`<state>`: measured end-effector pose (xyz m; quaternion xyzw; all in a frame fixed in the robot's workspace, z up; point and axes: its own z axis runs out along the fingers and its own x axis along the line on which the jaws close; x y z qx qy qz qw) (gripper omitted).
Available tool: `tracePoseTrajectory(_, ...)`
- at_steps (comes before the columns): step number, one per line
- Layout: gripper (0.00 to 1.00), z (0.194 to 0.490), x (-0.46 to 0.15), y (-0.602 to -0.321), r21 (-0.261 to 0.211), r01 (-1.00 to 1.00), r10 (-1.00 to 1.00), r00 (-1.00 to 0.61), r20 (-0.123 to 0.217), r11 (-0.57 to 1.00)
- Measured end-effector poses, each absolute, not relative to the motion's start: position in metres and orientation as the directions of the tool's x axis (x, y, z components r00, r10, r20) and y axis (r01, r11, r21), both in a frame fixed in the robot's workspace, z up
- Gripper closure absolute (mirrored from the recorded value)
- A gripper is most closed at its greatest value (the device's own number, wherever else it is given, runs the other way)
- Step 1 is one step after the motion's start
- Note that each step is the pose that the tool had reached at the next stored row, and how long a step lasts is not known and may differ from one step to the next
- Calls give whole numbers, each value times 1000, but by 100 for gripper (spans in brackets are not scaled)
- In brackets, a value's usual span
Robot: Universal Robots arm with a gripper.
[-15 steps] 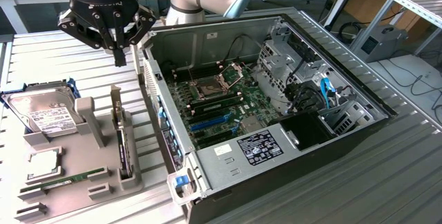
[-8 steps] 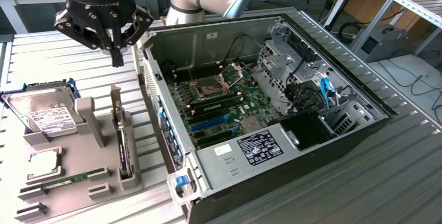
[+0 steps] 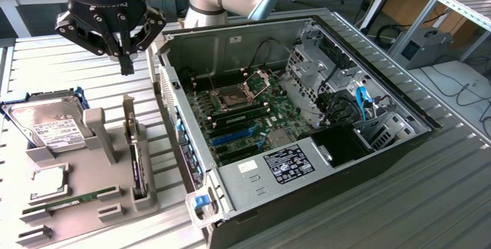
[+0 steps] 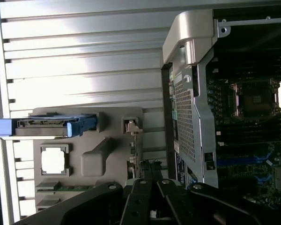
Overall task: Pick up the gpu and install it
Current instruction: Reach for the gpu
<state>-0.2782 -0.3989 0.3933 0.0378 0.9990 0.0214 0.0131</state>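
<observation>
Black finger links of the hand (image 4: 149,171) sit closest to the wrist camera, drawn together at the tips with nothing between them. In the exterior view the one hand (image 3: 126,68) hangs above the bench (image 3: 46,59), over the far end of a grey tray (image 3: 92,174), its fingers pointing down and meeting in a single dark tip; it grips nothing and touches nothing. One gpu (image 3: 135,163) stands on edge in a slot along the side of the tray nearest the case (image 3: 253,36), its silver bracket end uppermost toward the hand and clear of the fingertips. From the wrist view the gpu (image 4: 131,127) shows edge-on as a thin strip running toward the fingers. The tray (image 4: 112,159) carries three other parts: one hard drive (image 3: 50,125) with a white label in a blue carrier, propped at a tilt at the far end; one square CPU (image 3: 48,181) lying flat in a recess; and one green RAM stick (image 3: 73,199) lying in a groove beside it. One open case lies on its side just beside the tray, to the exterior view's right, with one motherboard (image 3: 253,111) exposed, one bare socket (image 3: 234,98) on it, and one blue slot (image 4: 241,161) visible from the wrist view.
</observation>
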Motion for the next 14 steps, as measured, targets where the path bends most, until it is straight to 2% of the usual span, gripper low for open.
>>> tracePoseTrajectory(3,89,393,-278,-403,44,75,76,-997,-25,996)
tracePoseTrajectory(5,89,393,-278,-421,44,75,76,-997,-25,996)
tracePoseTrajectory(14,89,393,-278,-462,44,75,76,-997,-24,996)
